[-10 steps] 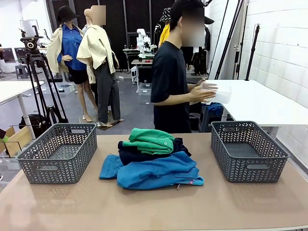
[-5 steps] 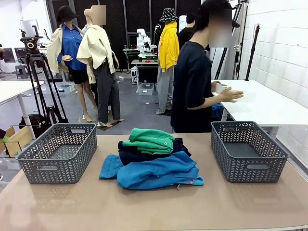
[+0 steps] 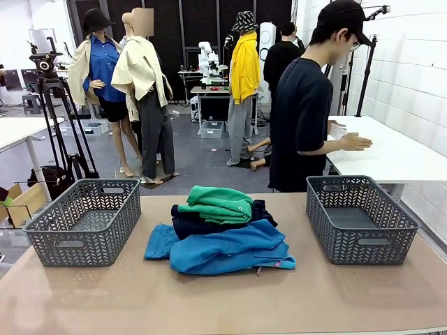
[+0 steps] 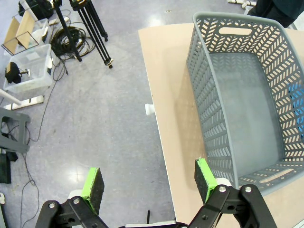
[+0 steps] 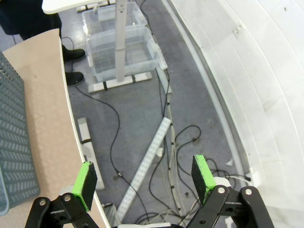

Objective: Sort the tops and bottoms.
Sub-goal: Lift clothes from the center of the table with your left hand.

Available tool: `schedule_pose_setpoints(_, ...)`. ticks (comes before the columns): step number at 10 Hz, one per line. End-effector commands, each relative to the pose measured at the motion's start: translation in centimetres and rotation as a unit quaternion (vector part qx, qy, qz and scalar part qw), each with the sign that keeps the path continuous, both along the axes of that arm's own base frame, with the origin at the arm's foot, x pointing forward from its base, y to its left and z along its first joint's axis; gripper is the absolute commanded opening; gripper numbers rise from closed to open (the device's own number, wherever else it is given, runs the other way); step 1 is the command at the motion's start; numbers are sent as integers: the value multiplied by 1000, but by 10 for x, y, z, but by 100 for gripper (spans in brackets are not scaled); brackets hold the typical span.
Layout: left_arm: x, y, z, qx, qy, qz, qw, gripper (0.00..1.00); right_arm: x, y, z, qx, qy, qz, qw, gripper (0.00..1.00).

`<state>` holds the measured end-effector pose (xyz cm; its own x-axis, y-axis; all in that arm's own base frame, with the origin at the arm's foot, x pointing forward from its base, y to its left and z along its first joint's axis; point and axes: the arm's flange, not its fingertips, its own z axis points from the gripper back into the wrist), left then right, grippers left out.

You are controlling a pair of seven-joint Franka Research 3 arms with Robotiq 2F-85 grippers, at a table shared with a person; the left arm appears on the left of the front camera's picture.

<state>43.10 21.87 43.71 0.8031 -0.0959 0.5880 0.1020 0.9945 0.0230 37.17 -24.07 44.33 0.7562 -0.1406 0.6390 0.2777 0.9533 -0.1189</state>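
Note:
A pile of clothes lies mid-table in the front view. The tops sit uppermost: a bright green folded garment (image 3: pixel 218 203) on a dark navy one (image 3: pixel 209 222). The bottoms lie under them: a medium blue garment (image 3: pixel 227 244) and a turquoise-blue one with a small pink tag (image 3: pixel 283 264). My left gripper (image 4: pixel 149 184) hangs open past the table's left edge, beside the left basket (image 4: pixel 247 95). My right gripper (image 5: pixel 142 178) is open above the floor off the table's right edge, with nothing between its fingers.
Two grey plastic baskets stand on the table, one at the left (image 3: pixel 85 220) and one at the right (image 3: pixel 360 218). A person in a black T-shirt (image 3: pixel 304 125) stands behind the table, hands on a white table (image 3: pixel 380 150). Cables and clear bins (image 5: pixel 121 52) lie on the floor.
The person behind the table has stepped to the right and turned toward the white table. The clothes, baskets and my arms have stayed put.

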Motion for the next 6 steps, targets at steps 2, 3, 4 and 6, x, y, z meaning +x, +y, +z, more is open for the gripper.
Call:
schedule_pose_setpoints(2,-1,-1,2,9,2,7,1000,100,-2,-1,0,2,3,1,1000,100)
schedule_pose_setpoints(3,-1,-1,2,9,2,7,1000,100,-2,-1,0,2,3,1,1000,100)
schedule_pose_setpoints(4,-1,-1,2,9,2,7,1000,100,-2,-1,0,2,3,1,1000,100)
schedule_pose_setpoints(6,-1,-1,2,9,2,7,1000,100,-2,-1,0,2,3,1,1000,100)
